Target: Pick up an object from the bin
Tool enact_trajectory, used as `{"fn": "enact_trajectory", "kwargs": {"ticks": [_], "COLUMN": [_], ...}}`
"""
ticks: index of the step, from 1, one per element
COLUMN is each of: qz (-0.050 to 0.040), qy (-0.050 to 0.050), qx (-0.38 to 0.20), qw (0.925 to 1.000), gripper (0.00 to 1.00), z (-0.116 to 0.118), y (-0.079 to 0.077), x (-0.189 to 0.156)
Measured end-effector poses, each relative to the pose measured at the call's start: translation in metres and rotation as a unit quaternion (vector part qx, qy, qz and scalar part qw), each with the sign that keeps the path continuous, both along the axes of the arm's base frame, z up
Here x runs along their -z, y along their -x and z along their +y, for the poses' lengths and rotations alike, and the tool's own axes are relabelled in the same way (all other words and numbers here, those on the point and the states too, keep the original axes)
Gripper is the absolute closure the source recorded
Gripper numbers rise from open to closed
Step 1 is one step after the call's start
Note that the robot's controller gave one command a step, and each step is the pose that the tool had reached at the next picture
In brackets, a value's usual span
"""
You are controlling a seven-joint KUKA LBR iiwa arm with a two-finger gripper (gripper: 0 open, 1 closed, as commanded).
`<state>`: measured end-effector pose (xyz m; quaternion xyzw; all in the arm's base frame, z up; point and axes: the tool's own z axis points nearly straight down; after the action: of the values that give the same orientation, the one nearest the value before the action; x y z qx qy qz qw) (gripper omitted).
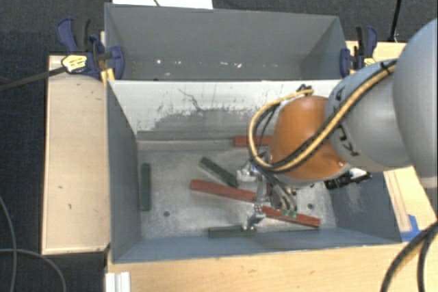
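My gripper (272,214) hangs low over the front right of the bin floor, under the orange wrist cover. It is open, one fingertip (254,220) on the near side of a long red stick (222,190) and the other on its far side. That stick runs slantwise from the bin's middle to the front right, passing under the gripper. A dark green stick (228,232) lies along the front wall just left of the near fingertip. Another dark green stick (217,170) lies tilted behind the red one.
A dark green stick (145,186) lies upright along the left side of the floor. A short red stick (249,141) rests at the foot of the back wall, partly behind the arm. The arm covers the bin's right part.
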<state>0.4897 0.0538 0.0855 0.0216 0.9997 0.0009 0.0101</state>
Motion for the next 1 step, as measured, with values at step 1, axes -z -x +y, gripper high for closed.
{"fn": "enact_trajectory", "kwargs": {"ticks": [1], "qz": [0.0079], "qy": [0.000], "qx": [0.036], "qw": [0.9993], "gripper": [0.00], "z": [0.0248], "y": [-0.0094], "x": [-0.0082]}}
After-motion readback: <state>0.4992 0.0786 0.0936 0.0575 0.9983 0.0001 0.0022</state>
